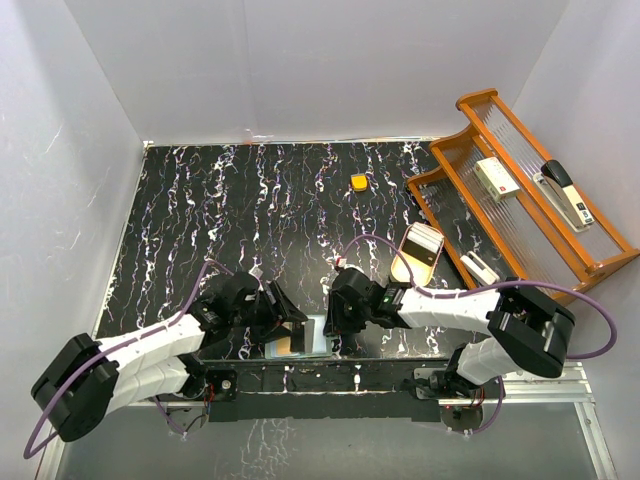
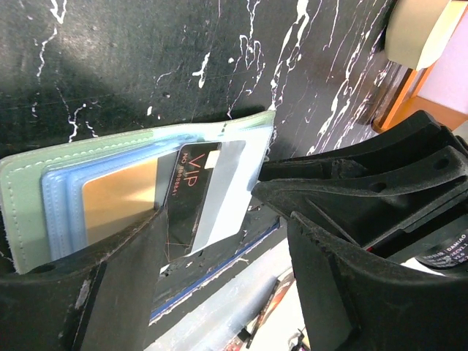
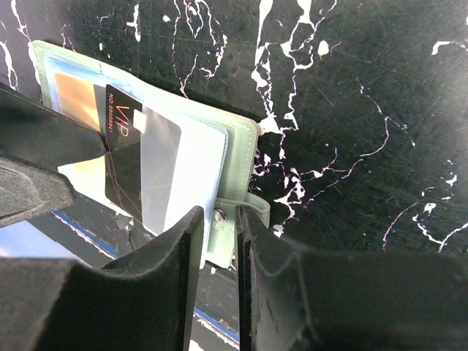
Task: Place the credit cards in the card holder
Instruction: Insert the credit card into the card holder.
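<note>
The pale green card holder (image 1: 312,338) (image 2: 25,197) (image 3: 245,146) lies open at the table's near edge, its blue sleeves showing. A gold credit card (image 2: 117,201) (image 3: 73,95) sits in a sleeve. A dark credit card (image 2: 191,190) (image 3: 128,168) marked VIP lies slanted, partly over the inner pocket. My left gripper (image 1: 290,318) (image 2: 227,227) is open, with one fingertip (image 3: 99,142) touching the dark card's edge. From the right, my right gripper (image 1: 333,318) (image 3: 221,213) is shut on the holder's snap tab.
An orange wooden rack (image 1: 470,105) at the right holds a stapler (image 1: 565,195) and a small white box (image 1: 497,177). A tan oval dish (image 1: 418,252) lies beside it and a small orange block (image 1: 359,182) farther back. White walls enclose the table.
</note>
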Action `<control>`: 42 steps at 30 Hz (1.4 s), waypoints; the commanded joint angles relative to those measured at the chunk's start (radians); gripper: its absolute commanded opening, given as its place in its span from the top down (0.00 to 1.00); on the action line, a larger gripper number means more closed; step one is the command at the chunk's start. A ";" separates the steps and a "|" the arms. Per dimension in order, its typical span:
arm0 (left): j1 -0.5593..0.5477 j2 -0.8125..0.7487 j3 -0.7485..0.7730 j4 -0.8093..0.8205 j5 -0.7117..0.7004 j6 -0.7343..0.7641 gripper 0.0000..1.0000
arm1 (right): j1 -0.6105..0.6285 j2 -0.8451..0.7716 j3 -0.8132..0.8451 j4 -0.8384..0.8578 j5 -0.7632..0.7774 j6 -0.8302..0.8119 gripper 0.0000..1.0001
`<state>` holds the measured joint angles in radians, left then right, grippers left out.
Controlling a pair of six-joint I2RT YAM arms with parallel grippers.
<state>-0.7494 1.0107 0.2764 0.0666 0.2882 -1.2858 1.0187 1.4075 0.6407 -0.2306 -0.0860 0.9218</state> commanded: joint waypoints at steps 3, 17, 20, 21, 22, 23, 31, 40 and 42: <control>-0.038 0.038 -0.014 0.052 -0.004 -0.051 0.35 | 0.016 0.008 -0.025 0.038 0.023 0.020 0.79; -0.093 0.031 0.079 -0.047 -0.089 -0.026 0.33 | 0.021 -0.027 -0.029 0.020 0.057 0.022 0.80; -0.093 -0.003 0.084 -0.109 -0.120 -0.010 0.32 | 0.021 -0.031 -0.027 0.015 0.057 0.018 0.80; -0.093 -0.010 0.082 -0.119 -0.131 -0.008 0.32 | 0.021 -0.031 -0.025 0.015 0.057 0.016 0.80; -0.093 -0.014 0.077 -0.119 -0.135 -0.009 0.32 | 0.021 -0.031 -0.024 0.017 0.056 0.017 0.81; -0.093 -0.015 0.069 -0.109 -0.136 -0.011 0.32 | 0.021 -0.029 -0.023 0.019 0.054 0.016 0.81; -0.093 0.079 0.061 -0.007 -0.096 -0.006 0.32 | 0.021 -0.029 -0.041 0.036 0.050 0.019 0.81; -0.092 0.144 0.076 0.040 -0.081 -0.009 0.31 | 0.021 -0.025 -0.055 0.056 0.049 0.020 0.81; -0.094 0.148 0.074 0.052 -0.079 -0.015 0.31 | 0.021 -0.021 -0.059 0.066 0.045 0.019 0.81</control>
<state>-0.8379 1.1450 0.3351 0.1337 0.2100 -1.3094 1.0332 1.3937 0.6056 -0.1867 -0.0517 0.9447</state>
